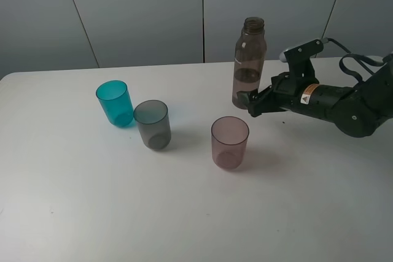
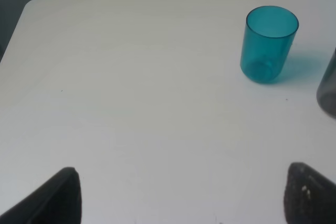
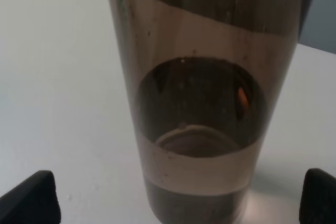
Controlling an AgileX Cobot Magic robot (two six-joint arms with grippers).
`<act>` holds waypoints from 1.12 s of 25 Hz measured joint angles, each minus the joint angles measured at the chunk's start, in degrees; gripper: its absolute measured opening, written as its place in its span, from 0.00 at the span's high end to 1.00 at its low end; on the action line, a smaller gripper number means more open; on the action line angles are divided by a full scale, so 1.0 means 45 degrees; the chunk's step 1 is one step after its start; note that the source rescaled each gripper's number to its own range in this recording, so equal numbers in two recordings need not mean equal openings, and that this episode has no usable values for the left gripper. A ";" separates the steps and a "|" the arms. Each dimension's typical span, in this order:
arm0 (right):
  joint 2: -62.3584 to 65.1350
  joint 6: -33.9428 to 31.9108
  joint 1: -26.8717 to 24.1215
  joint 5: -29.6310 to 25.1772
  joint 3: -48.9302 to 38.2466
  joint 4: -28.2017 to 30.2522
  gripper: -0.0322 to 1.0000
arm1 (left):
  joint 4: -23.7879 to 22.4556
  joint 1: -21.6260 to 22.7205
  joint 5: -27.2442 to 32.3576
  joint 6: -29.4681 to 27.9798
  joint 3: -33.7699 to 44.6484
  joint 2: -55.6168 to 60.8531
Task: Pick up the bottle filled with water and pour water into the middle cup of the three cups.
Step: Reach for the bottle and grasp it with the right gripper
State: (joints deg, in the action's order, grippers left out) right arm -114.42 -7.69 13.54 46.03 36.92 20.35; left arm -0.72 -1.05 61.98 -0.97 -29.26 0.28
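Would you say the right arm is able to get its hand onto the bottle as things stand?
Probably yes: the right hand is open, its fingers flank the bottle low down, and nothing stands between them.

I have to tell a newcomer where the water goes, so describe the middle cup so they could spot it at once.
On the white table, look to the left of the tall brown bottle. The middle cup stands between the teal cup, close beside it, and the pinkish cup, farther off. All three are small translucent tumblers, but it alone is smoky grey.
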 joint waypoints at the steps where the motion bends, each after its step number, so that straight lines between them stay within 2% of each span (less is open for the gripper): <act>1: -0.0062 -0.0030 0.0000 0.0049 0.0053 0.0000 0.03 | 0.0000 0.0000 0.0000 0.0000 0.0000 0.0000; 17: -0.1279 -0.0271 0.0022 0.2188 0.0644 -0.0024 0.03 | 0.0000 0.0000 0.0000 -0.0024 0.0000 0.0000; 28: -0.1532 -0.0292 0.0022 0.2307 0.1599 -0.0043 0.03 | 0.0000 0.0000 0.0000 -0.0024 0.0000 0.0000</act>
State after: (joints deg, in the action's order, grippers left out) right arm -121.31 -9.01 13.63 56.42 44.11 20.15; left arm -0.72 -1.05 61.98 -1.08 -29.26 0.28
